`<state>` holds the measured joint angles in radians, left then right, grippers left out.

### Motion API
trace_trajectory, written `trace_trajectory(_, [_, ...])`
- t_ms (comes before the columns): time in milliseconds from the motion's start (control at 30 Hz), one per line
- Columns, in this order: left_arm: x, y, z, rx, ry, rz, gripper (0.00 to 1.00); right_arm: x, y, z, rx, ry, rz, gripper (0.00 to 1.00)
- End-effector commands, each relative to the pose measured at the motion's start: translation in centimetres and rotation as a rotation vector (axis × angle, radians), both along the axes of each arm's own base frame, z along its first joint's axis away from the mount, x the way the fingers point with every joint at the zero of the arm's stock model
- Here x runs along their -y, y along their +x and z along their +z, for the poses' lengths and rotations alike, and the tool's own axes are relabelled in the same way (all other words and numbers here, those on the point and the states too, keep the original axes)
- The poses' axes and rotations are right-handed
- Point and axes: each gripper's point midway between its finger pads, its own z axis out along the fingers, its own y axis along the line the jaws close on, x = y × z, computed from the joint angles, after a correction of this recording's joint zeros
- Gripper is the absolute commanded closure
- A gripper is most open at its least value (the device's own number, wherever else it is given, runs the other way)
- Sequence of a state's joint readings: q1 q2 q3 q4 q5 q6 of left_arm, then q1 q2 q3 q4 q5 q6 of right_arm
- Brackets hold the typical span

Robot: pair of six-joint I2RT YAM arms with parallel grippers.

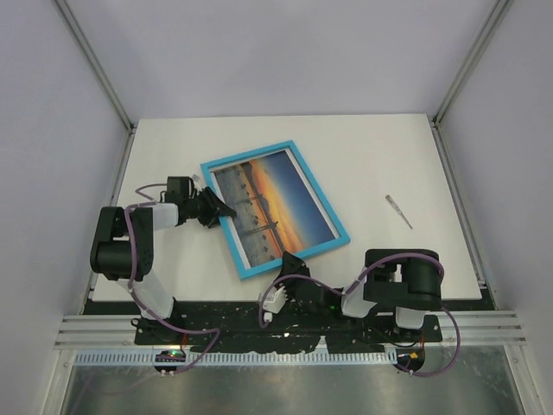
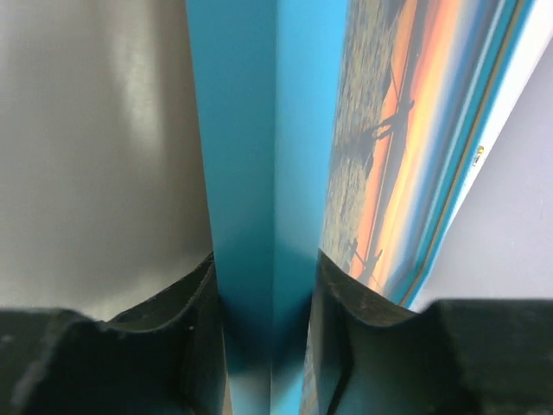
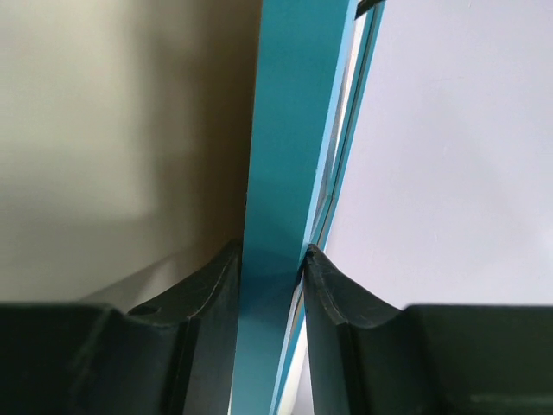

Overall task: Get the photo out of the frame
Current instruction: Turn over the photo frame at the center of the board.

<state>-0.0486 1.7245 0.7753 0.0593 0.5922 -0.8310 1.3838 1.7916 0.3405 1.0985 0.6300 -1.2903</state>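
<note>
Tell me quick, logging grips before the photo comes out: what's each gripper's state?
Left gripper: opening around the frame, left edge.
Right gripper: shut on the frame, near edge.

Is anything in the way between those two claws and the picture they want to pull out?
Only the frame itself: the left gripper and right gripper each straddle its blue rim, with the photo seated inside it.

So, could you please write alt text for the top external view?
From above, a light-blue frame holding a sunset photo sits askew on a white table, straddled at its left edge by the left end effector and gripped at its near edge by the right end effector. A thin pen-like object lies to its right.
</note>
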Motion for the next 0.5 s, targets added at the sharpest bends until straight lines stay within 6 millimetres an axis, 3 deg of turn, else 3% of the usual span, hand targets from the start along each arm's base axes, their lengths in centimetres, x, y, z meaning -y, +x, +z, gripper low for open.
trace_trajectory(0, [-1.8, 0.8, 1.4, 0.043, 0.023, 0.03, 0.55, 1.6, 0.1, 1.8, 0.032, 0.032, 0.002, 0.92])
trace_trajectory(33, [-2.9, 1.2, 1.6, 0.047, 0.026, 0.056, 0.52, 1.7, 0.0, 2.1, 0.029, 0.042, 0.008, 0.92])
trace_trajectory(167, [-3.6, 1.1, 1.5, 0.04, 0.047, 0.047, 0.38, 3.0, -0.1, 2.5, 0.023, 0.054, 0.019, 0.92])
trace_trajectory(467, [-5.0, 2.4, 3.7, 0.081, 0.091, -0.064, 0.33, 6.3, -0.2, 3.2, 0.003, 0.099, 0.113, 0.92])
